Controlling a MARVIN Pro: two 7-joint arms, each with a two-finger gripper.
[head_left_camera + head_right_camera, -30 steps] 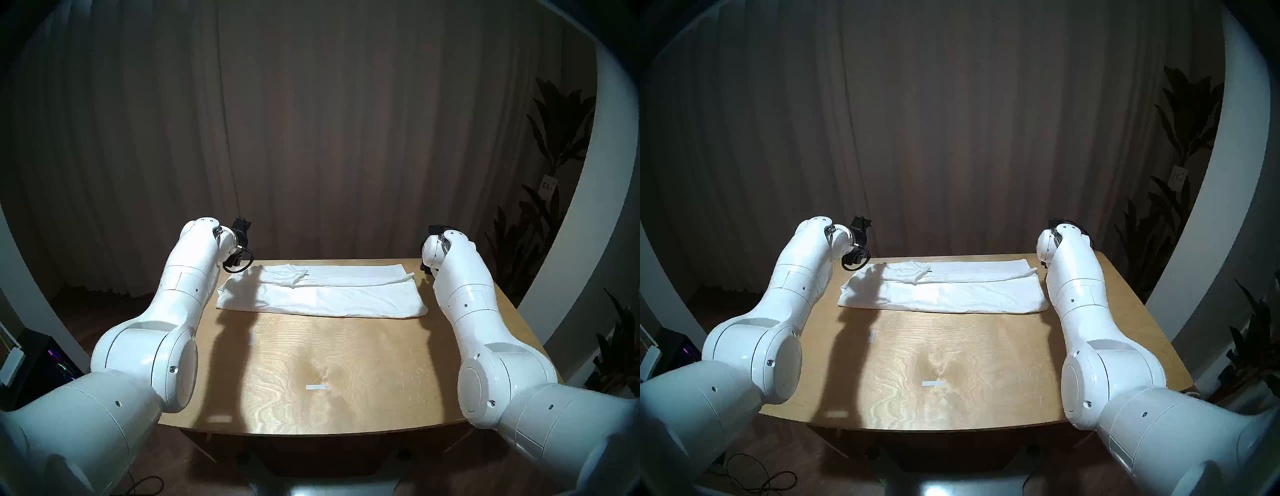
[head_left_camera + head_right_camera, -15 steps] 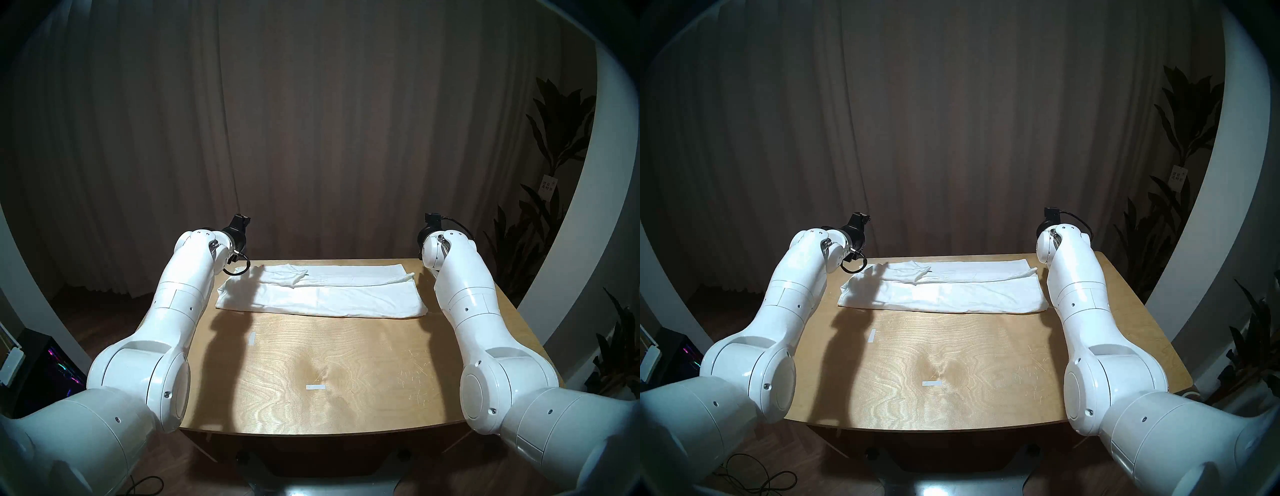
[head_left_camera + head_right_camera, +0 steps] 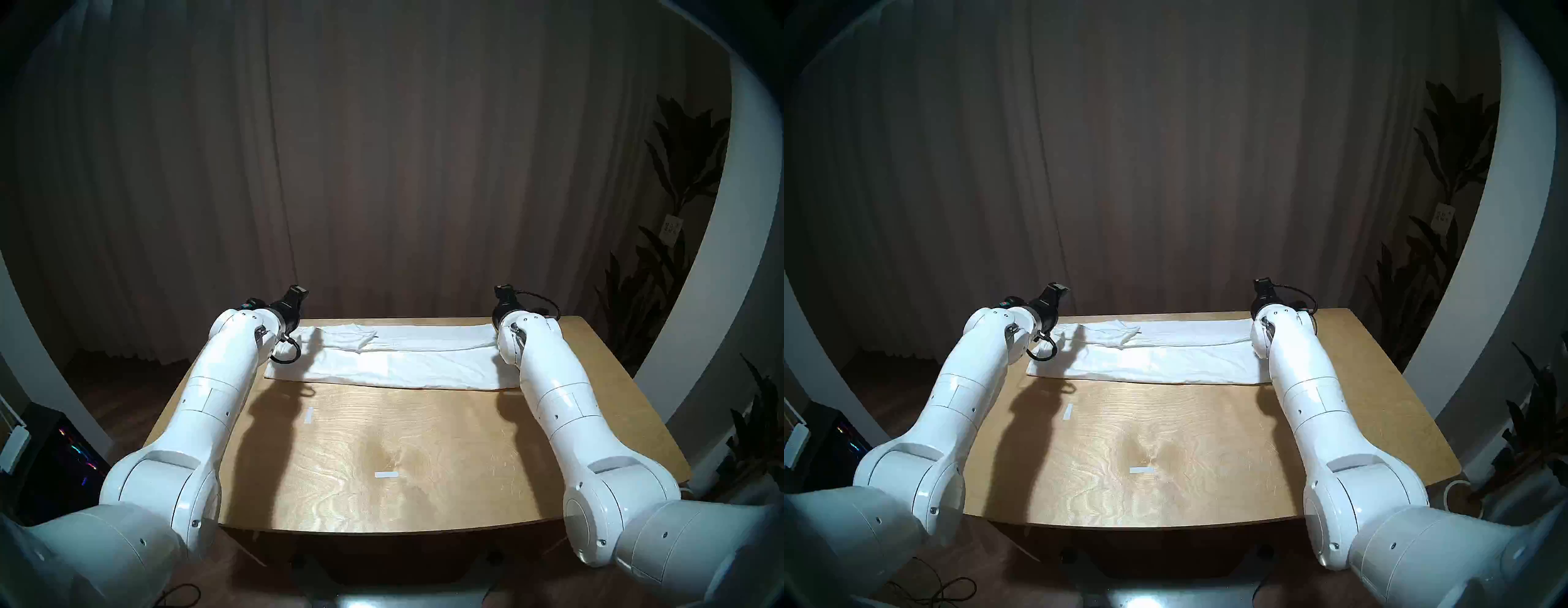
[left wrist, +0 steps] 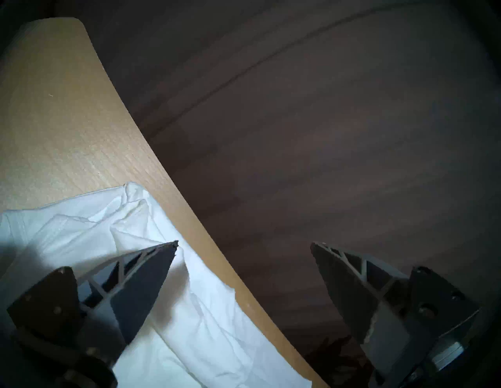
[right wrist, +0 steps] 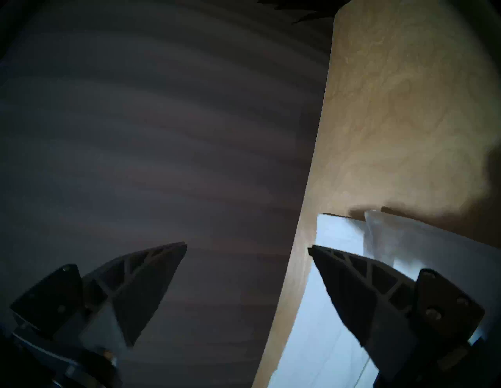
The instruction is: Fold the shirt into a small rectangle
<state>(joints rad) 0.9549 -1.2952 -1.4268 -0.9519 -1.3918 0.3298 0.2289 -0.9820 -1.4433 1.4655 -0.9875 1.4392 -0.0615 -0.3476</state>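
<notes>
The left claw (image 4: 244, 243) is hanging spread wide with nothing between its fingers, one fingertip (image 4: 151, 271) lying over the rumpled white shirt (image 4: 217, 325) on the wooden tabletop (image 4: 67, 122), the other hovering past the tabletop's edge against the dark curtain (image 4: 325, 135).
</notes>
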